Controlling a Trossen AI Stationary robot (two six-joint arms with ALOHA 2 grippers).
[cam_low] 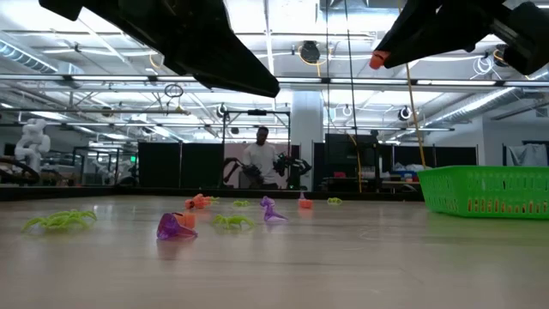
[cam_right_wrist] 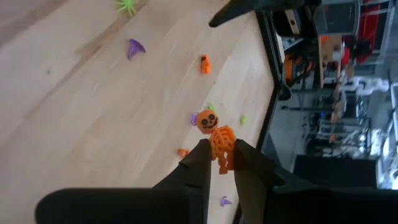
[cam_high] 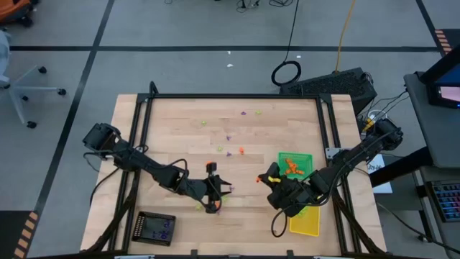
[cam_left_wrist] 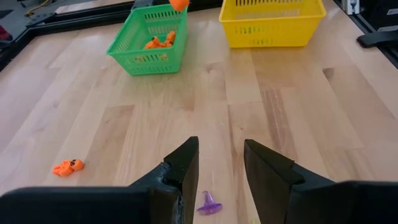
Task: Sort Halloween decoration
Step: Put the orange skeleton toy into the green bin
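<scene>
Halloween decoration pieces lie scattered over the desk [cam_high: 172, 122]: purple, green and orange trinkets mostly toward the far middle, with several orange ones already in the green basket [cam_high: 307, 160] and a yellow basket [cam_high: 305, 223] just beside it on the near side. I have the right gripper [cam_right_wrist: 219, 163] closed on an orange skeleton with a pumpkin head [cam_right_wrist: 216, 134], pinched by its lower body between the fingers and lifted off the wood; from above, that gripper sits just beside the green basket's left edge. So I judge the step in hand to be carrying this orange piece to the green basket. Next I need to bring it over the basket's opening, clear of the rim, and only then let go. My left gripper [cam_left_wrist: 221, 171] hangs partly open and empty, well above the desk, with a small purple piece [cam_left_wrist: 209, 203] lying on the wood below. That looks like the following pick: lower, close gently, since the piece is small and could skid.
</scene>
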